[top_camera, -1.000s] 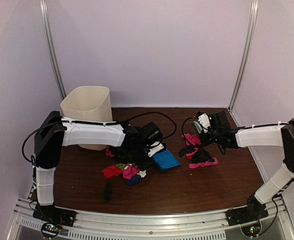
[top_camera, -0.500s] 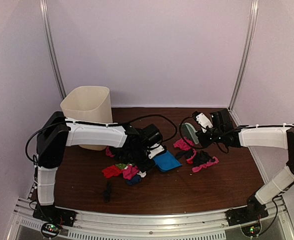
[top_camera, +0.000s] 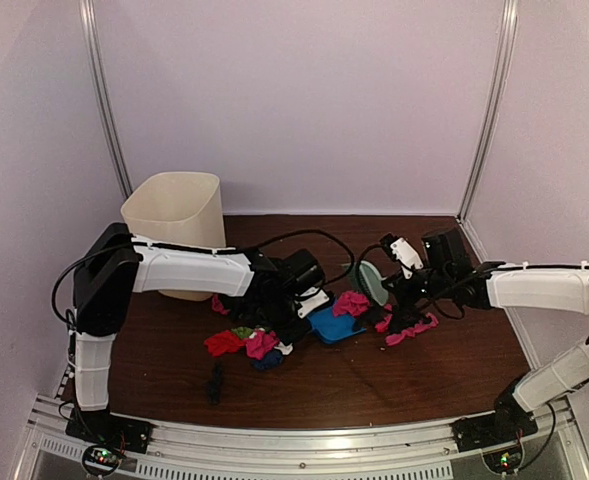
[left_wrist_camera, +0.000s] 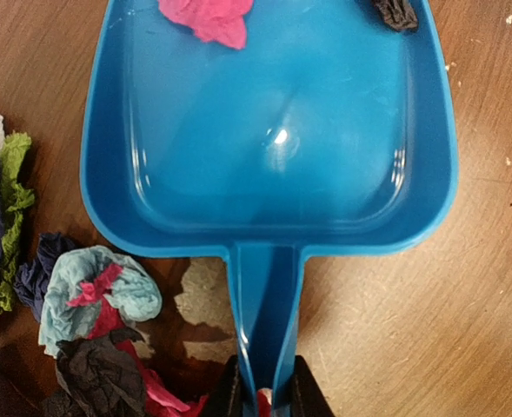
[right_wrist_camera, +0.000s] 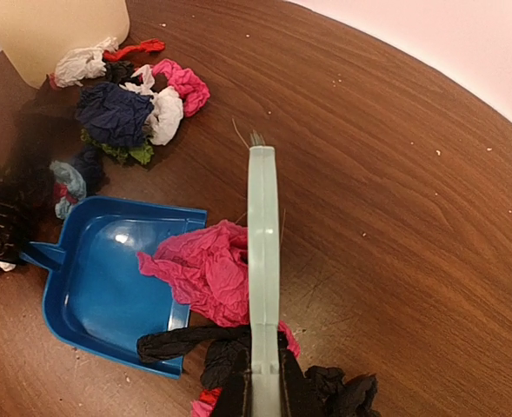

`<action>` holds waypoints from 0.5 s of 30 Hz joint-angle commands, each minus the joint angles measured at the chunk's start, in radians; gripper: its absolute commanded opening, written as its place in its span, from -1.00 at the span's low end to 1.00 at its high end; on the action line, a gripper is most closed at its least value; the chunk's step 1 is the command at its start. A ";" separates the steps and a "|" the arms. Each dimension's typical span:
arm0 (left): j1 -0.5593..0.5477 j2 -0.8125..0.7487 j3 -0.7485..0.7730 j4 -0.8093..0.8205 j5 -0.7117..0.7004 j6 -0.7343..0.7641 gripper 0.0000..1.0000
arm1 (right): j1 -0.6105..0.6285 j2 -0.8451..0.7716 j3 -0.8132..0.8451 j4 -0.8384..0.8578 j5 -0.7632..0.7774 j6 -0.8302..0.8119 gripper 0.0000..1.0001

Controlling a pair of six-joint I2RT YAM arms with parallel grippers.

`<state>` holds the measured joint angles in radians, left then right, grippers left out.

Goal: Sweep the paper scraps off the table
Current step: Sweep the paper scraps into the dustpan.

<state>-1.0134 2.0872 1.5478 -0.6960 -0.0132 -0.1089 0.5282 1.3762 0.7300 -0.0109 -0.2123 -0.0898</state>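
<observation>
Since the earlier frames the right gripper [top_camera: 406, 282] has been carried leftward. The pale green plastic hand brush [top_camera: 372, 280] clamped tight between its fingers is now held just beside the mouth of the blue plastic dustpan [top_camera: 332, 324]. A crumpled pink scrap [top_camera: 352, 303] has been pushed along with it, from right of centre to the dustpan's lip. The left gripper [left_wrist_camera: 264, 395] and the dustpan are found where they were.

In the right wrist view the pink scrap is pressed against the left face of the hand brush, just above the right gripper at the bottom edge, and partly over the dustpan's rim. The left gripper is closed narrowly on the dustpan's handle. Other paper scraps [left_wrist_camera: 90, 304] are spread just left of that handle on the dark reddish-brown wood-grain desk [left_wrist_camera: 464, 287].

One dustpan, one hand brush and one cream plastic bin [top_camera: 177, 225] are counted. The paper scraps are gathered in two clusters, lower left and right of the dustpan; their number cannot be told. At the dustpan's mouth two are seen: the pink scrap and a black scrap [left_wrist_camera: 396, 13].
</observation>
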 commanded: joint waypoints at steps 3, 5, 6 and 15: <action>0.012 -0.014 -0.034 0.059 0.013 0.009 -1.00 | 0.027 -0.056 -0.030 0.008 -0.096 0.072 -1.00; 0.014 -0.020 -0.044 0.073 0.048 0.011 -1.00 | 0.028 -0.074 -0.034 0.008 -0.143 0.089 -1.00; 0.015 -0.023 -0.048 0.077 0.052 0.011 -1.00 | 0.028 -0.086 -0.040 0.038 -0.171 0.123 -1.00; 0.015 -0.045 -0.080 0.096 0.084 0.018 -1.00 | 0.029 -0.244 -0.103 0.103 -0.113 0.263 -1.00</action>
<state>-1.0027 2.0777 1.4906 -0.6167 0.0334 -0.1081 0.5507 1.2037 0.6304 0.0608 -0.4168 0.0891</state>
